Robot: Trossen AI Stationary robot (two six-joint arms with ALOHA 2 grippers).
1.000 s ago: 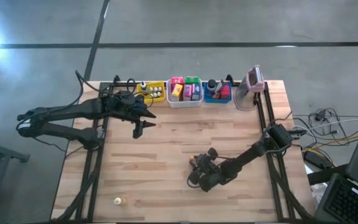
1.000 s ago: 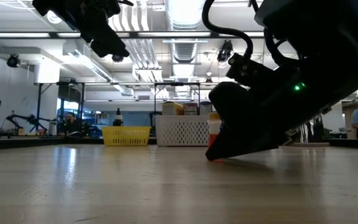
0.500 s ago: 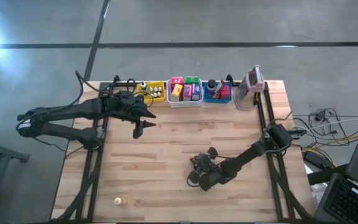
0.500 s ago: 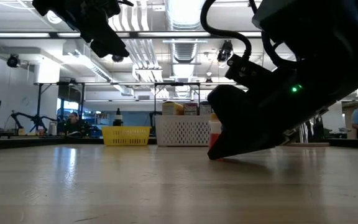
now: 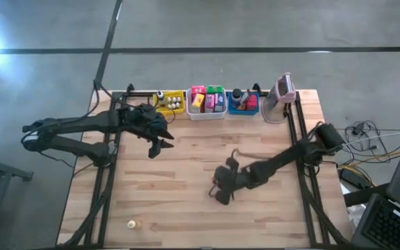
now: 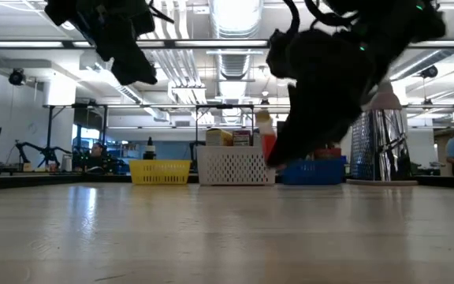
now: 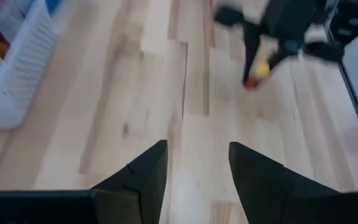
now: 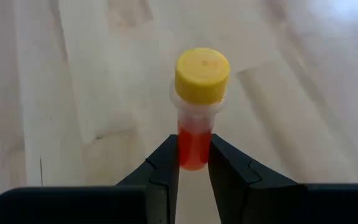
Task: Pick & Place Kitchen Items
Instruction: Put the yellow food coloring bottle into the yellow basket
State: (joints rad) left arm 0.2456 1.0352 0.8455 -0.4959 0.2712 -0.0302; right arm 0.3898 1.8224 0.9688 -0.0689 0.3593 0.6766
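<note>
My right gripper [image 5: 222,194] is shut on a small bottle [image 8: 196,109] with red contents and a yellow cap [image 8: 202,75], above the middle of the table. The low view shows this bottle [image 6: 266,140] off the wood. It appears far off in the left wrist view too, as the bottle [image 7: 255,74] under the right arm. My left gripper [image 5: 156,147] hovers open over bare wood near the yellow bin, its fingers [image 7: 143,179] apart with nothing between them. A tiny whitish piece [image 5: 132,223] lies on the table near its near left corner. My right gripper pinches the bottle's red lower body [image 8: 194,149] between its two fingers, one on each side. The fingers slant down from the table's right. The bottle is lifted clear of the table, roughly upright, with the yellow cap above the fingertips.
Along the far edge stand a yellow bin [image 5: 170,101], a white bin [image 5: 207,102] with coloured packets and a blue bin [image 5: 242,102]. A pink-grey upright device [image 5: 281,94] stands at the far right. Wide bare wood lies between the arms and the near edge.
My right gripper has risen from the tabletop with the bottle, which stood low on the wood and now hangs clear. The right arm has straightened and its elbow has swung toward the table's right edge.
</note>
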